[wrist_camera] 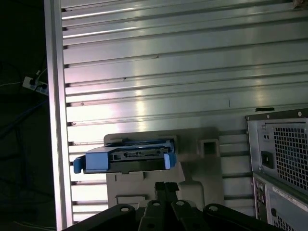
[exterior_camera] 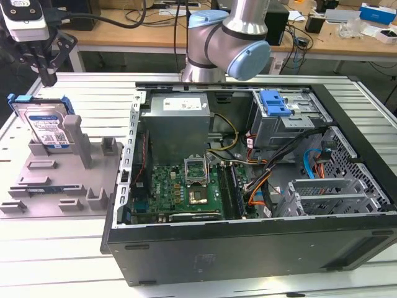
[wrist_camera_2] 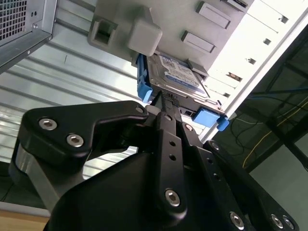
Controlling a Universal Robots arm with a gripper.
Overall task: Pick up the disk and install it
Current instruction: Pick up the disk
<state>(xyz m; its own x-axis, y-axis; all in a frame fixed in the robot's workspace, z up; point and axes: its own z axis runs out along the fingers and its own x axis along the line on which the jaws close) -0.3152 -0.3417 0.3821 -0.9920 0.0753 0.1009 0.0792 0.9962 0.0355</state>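
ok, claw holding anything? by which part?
Nothing held. The claw hangs just above the disk, apart from it; the disk stands in its grey holder.

Disk [exterior_camera: 44, 124]: silver body, white-and-blue printed label, bright blue rail. Holder [exterior_camera: 68, 180] under it plain grey. Table [exterior_camera: 93, 87] silver, ribbed in parallel lines. Computer case [exterior_camera: 248, 248] black; motherboard [exterior_camera: 180, 186] green; drive-bay latch [exterior_camera: 275, 102] blue; cables [exterior_camera: 257, 189] orange. Arm [exterior_camera: 245, 18] silver with pale blue caps. Gripper [wrist_camera: 165, 187] black.

The pincer [exterior_camera: 48, 76] hangs above the disk [exterior_camera: 44, 124], propped upright in a grey holder [exterior_camera: 56, 180] beside the computer case [exterior_camera: 248, 248].
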